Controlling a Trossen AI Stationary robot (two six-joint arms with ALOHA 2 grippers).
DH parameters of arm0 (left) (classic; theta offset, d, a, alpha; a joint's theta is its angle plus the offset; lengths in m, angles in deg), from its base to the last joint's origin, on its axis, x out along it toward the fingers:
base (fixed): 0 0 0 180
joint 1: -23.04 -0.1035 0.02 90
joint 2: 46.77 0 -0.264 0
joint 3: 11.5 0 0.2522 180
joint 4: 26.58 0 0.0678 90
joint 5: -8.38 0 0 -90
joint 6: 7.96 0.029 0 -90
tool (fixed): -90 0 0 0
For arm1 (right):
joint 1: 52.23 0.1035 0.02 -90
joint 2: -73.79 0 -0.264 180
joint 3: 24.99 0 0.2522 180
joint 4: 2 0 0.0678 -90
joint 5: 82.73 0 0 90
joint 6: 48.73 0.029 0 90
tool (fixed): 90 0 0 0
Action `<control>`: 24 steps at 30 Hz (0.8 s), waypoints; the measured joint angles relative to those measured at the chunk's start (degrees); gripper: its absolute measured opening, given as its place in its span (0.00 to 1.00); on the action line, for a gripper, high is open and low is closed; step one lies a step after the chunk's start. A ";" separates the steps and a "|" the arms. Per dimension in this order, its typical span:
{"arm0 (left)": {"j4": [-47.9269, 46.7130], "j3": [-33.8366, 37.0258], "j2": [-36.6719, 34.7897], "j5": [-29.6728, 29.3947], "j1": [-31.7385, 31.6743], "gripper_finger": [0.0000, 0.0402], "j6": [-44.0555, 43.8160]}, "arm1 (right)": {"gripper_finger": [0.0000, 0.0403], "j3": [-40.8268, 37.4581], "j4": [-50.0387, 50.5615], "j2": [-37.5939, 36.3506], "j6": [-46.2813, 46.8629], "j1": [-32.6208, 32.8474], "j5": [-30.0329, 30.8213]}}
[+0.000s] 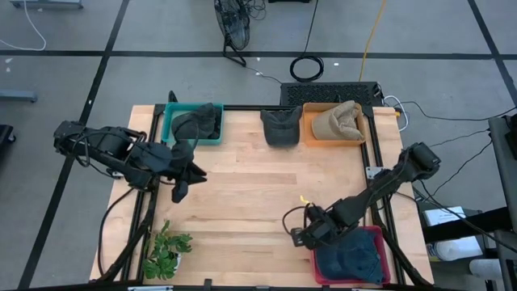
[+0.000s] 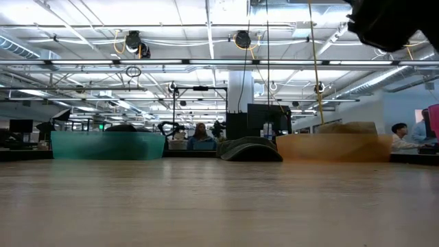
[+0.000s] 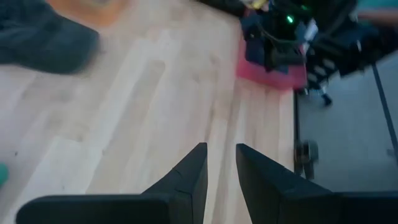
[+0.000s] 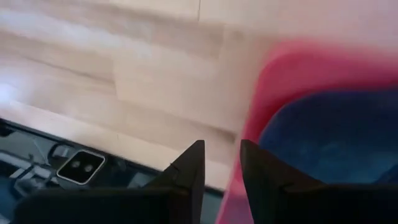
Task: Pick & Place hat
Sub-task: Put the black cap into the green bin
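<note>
High view: dark hat [image 1: 280,126] on table [image 1: 258,194] between teal bin [image 1: 171,123] and orange bin [image 1: 311,133]. Left gripper [image 1: 182,178] near teal bin, fingers slightly parted, empty. Right gripper [image 1: 297,234] beside red bin [image 1: 373,236], narrowly parted, empty. No legible writing.

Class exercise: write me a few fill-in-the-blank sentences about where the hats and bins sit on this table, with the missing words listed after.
1. The blue hat lies in the ____ bin.
2. The tan hat lies in the ____ bin.
3. The dark hat between the teal bin and that bin rests on the ____.
4. The plant sits nearest the ____ gripper.

Missing words: red; orange; table; left
</note>
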 joint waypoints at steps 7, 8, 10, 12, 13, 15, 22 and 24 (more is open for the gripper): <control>6.71 0.00 0.00 -1.56 -6.67 0.23 -2.09 | 0.21 -0.04 1.20 -5.83 -12.19 -1.40 14.55; 7.46 0.00 0.01 -1.58 -7.77 0.23 -2.80 | 0.21 -0.04 1.43 -6.47 -13.63 -1.85 15.76; 9.15 0.00 0.51 -1.61 -10.06 0.23 -4.53 | 0.21 -0.04 2.64 -7.72 -16.55 -2.95 16.43; 10.57 0.00 1.17 -0.67 -11.96 0.23 -5.16 | 0.21 -0.04 3.39 -9.06 -20.49 -4.09 16.45; 11.36 0.00 1.60 0.33 -12.64 0.23 -5.26 | 0.21 -0.04 3.94 -9.70 -22.55 -4.68 16.50; 13.79 0.00 2.74 2.06 -13.79 0.23 -5.36 | 0.21 -0.04 5.06 -11.12 -26.12 -5.70 17.72; 21.45 0.00 7.71 4.33 -14.40 0.23 -6.45 | 0.21 -0.04 7.25 -17.10 -33.65 -8.34 31.58; 24.74 0.00 9.01 4.33 -14.40 0.23 -7.67 | 0.21 -0.04 7.02 -18.85 -35.23 -9.24 34.91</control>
